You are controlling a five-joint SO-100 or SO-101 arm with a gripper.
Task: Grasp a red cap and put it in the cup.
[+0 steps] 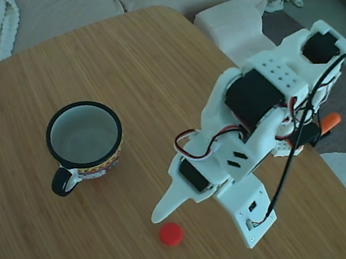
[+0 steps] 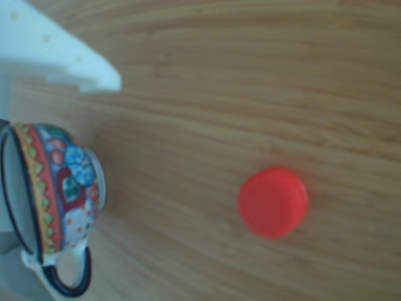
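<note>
No text, label, brand, number or sign can be read in either view. The band round the cup (image 2: 62, 188) is only a coloured pattern, without letters, and the cap (image 2: 273, 201) is seen plain red, unmarked.

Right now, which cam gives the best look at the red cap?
The other view: the red cap is large there, nothing covers it, and it lies flat on the table, well apart from the cup. The fixed view shows it small, just beyond the white fingertip, not gripped.
</note>
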